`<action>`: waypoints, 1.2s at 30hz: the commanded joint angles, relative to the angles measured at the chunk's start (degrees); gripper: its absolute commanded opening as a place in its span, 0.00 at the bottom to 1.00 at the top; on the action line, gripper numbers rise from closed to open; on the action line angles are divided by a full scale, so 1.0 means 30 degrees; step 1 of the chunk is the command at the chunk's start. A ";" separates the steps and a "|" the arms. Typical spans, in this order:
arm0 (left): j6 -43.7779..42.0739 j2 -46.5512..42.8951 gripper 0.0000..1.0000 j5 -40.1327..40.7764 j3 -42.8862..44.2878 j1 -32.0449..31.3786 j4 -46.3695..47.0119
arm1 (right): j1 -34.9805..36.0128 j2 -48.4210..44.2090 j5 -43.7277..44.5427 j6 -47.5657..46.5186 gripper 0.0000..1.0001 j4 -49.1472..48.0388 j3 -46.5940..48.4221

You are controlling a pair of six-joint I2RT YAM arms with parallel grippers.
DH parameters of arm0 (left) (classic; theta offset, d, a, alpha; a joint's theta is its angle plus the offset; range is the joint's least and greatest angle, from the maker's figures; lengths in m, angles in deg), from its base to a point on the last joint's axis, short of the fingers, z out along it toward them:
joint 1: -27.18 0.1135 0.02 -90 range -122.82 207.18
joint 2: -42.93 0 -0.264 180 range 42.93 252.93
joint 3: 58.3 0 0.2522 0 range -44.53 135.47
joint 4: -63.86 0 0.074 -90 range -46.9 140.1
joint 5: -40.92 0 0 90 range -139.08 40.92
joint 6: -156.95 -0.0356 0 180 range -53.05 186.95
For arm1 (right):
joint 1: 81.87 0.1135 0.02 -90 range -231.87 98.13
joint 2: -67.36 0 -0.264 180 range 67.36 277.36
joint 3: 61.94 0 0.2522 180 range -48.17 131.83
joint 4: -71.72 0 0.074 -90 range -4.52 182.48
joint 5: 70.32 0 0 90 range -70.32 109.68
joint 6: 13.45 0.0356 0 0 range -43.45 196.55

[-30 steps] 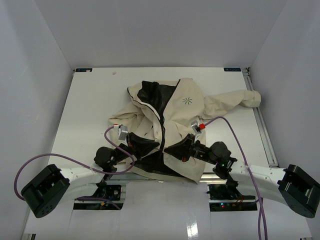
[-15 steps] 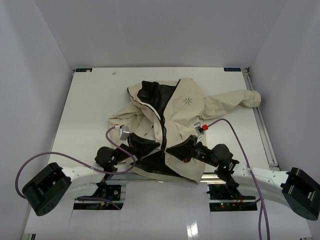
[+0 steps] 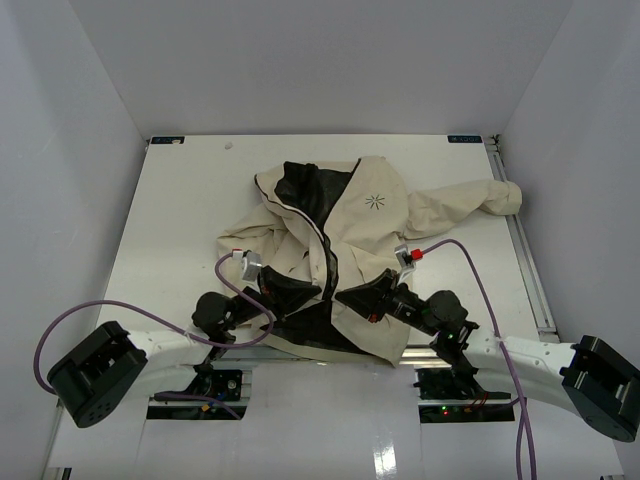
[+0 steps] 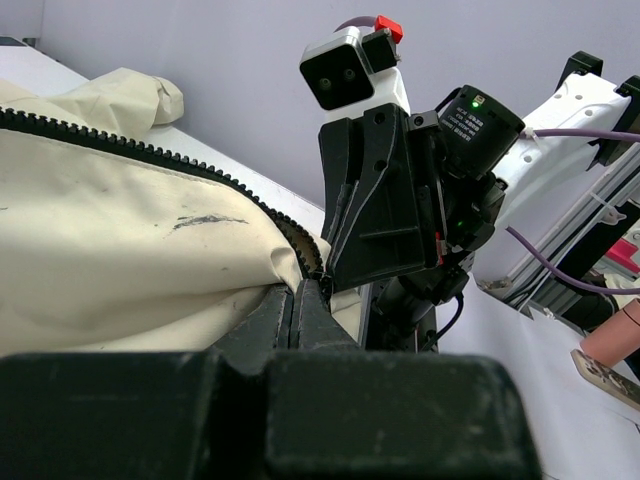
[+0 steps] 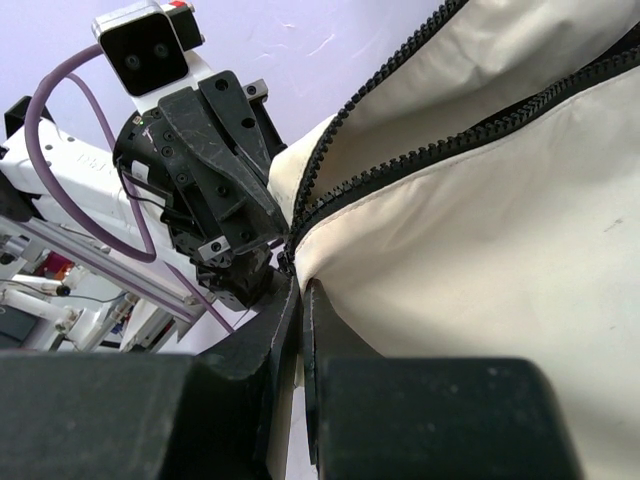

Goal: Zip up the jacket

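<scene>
The cream jacket (image 3: 372, 228) lies spread on the white table (image 3: 175, 220), front up, its black lining showing at the open collar and at the near hem. Its dark zipper (image 3: 325, 243) runs down the middle with the two sides apart. My left gripper (image 3: 303, 293) is shut on the hem's left zipper edge. My right gripper (image 3: 347, 300) is shut on the right edge, facing it closely. In the left wrist view the left gripper (image 4: 297, 290) pinches cream jacket cloth (image 4: 120, 260) below the zipper teeth (image 4: 150, 155). In the right wrist view the right gripper (image 5: 303, 292) pinches the jacket's fold (image 5: 480, 250).
One sleeve (image 3: 480, 198) reaches toward the table's right edge, near a metal rail (image 3: 527, 255). Purple cables (image 3: 235, 285) loop over both wrists. White walls close in the table on three sides. The arm bases stand at the near edge.
The right wrist has drifted slightly right. Both grippers have stayed shut on the jacket.
</scene>
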 commanded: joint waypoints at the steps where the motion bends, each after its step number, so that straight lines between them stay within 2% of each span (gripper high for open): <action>1: -0.0428 -0.0349 0.00 0.0296 0.0137 -0.0076 0.9337 | 0.0194 -0.0285 0.0703 -0.0062 0.08 -0.1576 -0.0366; 6: -0.1396 -0.0067 0.00 0.0629 0.0565 -0.0047 0.9341 | 0.0211 -0.0352 0.0850 -0.0409 0.08 -0.1370 -0.0499; 15: -0.1949 0.1102 0.00 -0.1163 0.2149 -0.0266 0.9330 | 0.0240 -0.0293 0.0869 -0.0894 0.08 -0.1071 -0.0146; 36: -0.3018 0.1338 0.00 -0.0888 0.2062 -0.0794 0.9345 | 0.0240 -0.0118 0.0913 -0.0352 0.08 -0.1818 -0.0512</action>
